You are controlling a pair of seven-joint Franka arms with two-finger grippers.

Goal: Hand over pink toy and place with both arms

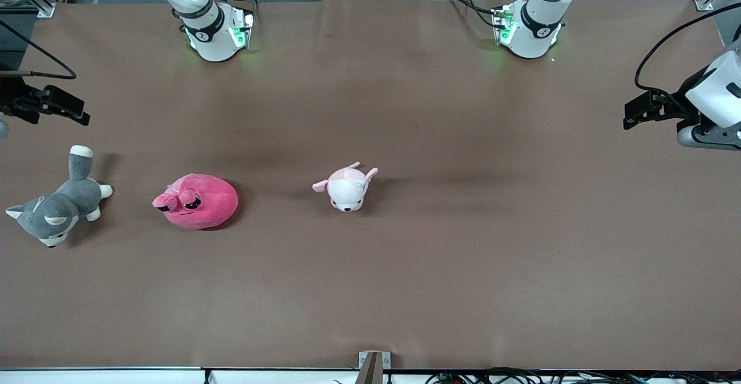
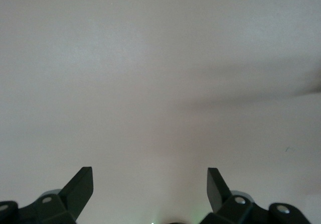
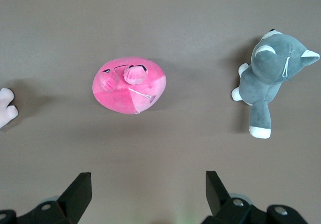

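The pink toy (image 1: 200, 201) is a round hot-pink plush with a lighter patch, lying on the brown table toward the right arm's end. It also shows in the right wrist view (image 3: 130, 86). My right gripper (image 1: 69, 109) hangs open and empty above the table at the right arm's end, apart from the toy. In its own view its fingers (image 3: 80, 191) stand wide apart over bare table. My left gripper (image 1: 637, 114) is open and empty above the left arm's end of the table. Its wrist view shows its gripper (image 2: 149, 184) over bare table only.
A grey-and-white plush husky (image 1: 58, 207) lies beside the pink toy at the right arm's end, also in the right wrist view (image 3: 268, 76). A pale pink-and-white plush puppy (image 1: 347, 187) lies near the table's middle; one of its paws (image 3: 6, 108) shows in the right wrist view.
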